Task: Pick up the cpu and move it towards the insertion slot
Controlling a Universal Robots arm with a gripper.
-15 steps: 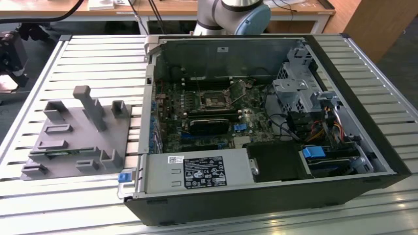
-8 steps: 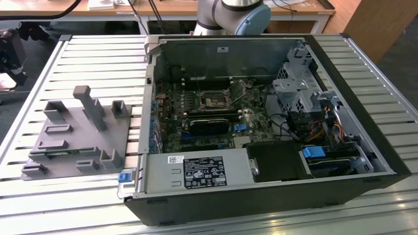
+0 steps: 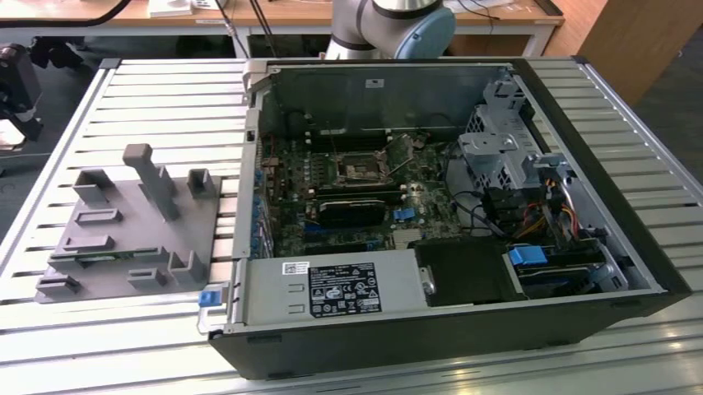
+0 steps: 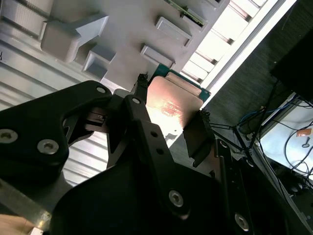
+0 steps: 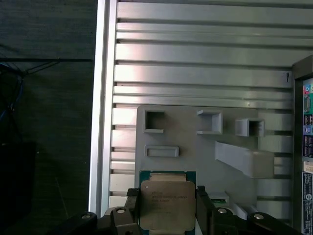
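Find the flat, square, silvery-topped cpu (image 5: 166, 200) with thin green rim clamped between the two black fingers (image 5: 203, 210) of the pincer (image 5: 167, 215). Note the grip on opposite edges, probably chosen to leave the flat top and underside untouched. Locate it in both wrist views, apparently held clear above the grey plastic holder plate (image 5: 195, 147) and seated in no recess. Look for the square, metal-framed insertion slot (image 3: 360, 170) inside the open black computer case (image 3: 637, 247) on the slatted metal table (image 3: 143, 99), well apart from the holder plate. Count: one cpu, two fingers, one insertion slot, one holder plate, one computer case.
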